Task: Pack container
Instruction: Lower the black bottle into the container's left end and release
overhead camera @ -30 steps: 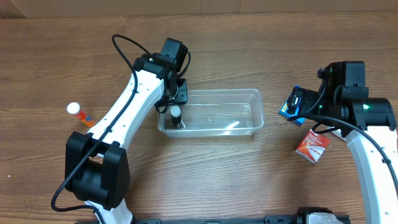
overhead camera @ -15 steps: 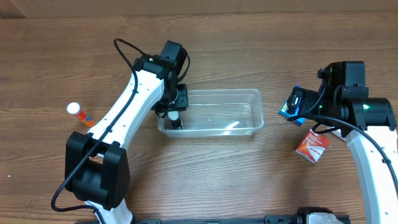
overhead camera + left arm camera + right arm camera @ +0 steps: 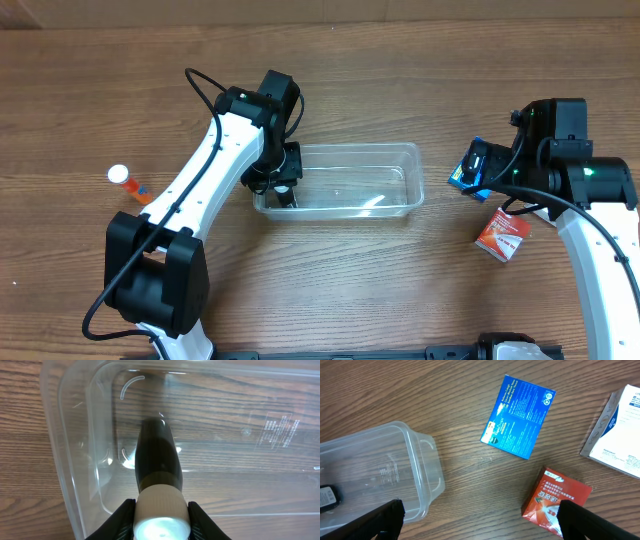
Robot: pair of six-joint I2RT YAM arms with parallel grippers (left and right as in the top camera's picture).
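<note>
Left hand (image 3: 161,516) clamped; right hand (image 3: 481,522) hovers, fingers spread wide.

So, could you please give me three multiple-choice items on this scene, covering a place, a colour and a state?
1. Where is the dark bottle with a white cap? A in the clear rectangular plastic container; B on the floor; C on a plate.
2. What colour is the flat box nearest the container? A green; B blue; C yellow.
3. How is the left tool? A open, empty; B gripping a spoon; C shut on the dark bottle.
Answers: 1A, container walls surround it; 2B, the right wrist view shows blue; 3C, both fingers press the cap.
</note>
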